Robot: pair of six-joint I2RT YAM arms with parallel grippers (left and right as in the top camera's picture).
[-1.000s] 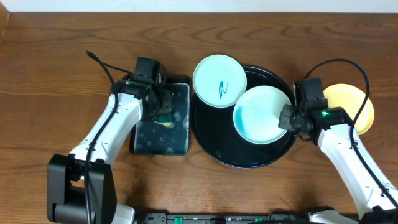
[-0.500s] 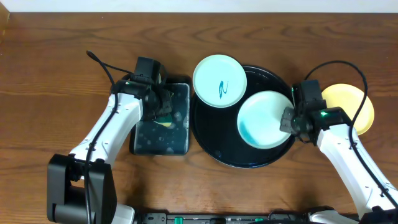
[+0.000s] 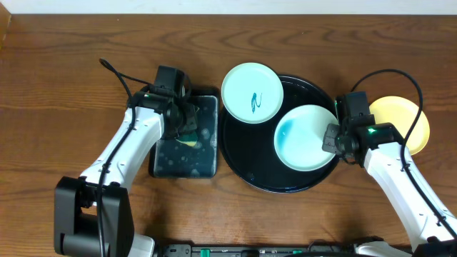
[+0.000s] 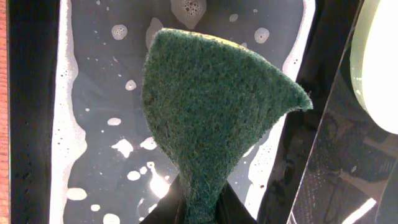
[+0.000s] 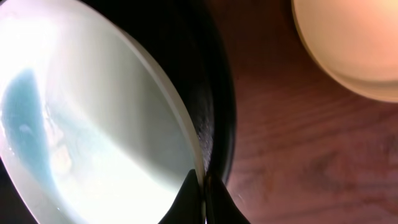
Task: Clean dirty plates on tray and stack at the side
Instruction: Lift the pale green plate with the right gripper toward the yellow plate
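Your left jaws: clamped on the green sponge (image 4: pixel 211 112), over the soapy rectangular tray (image 3: pixel 178 163) at the left.
Your right jaws: pinched shut on the right rim of the plain mint plate (image 3: pixel 303 137).
Plain mint plate: over the right half of the round black tray (image 3: pixel 246 160).
Marked mint plate (image 3: pixel 251 93): overlapping that tray's far left rim.
Yellow plate (image 3: pixel 408 114): on the surface, right of the round tray.

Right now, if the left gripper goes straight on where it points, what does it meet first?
The left gripper, shut on the green sponge, points into the rectangular tray of soapy water; the sponge would likely touch that water first. The gap is unclear.
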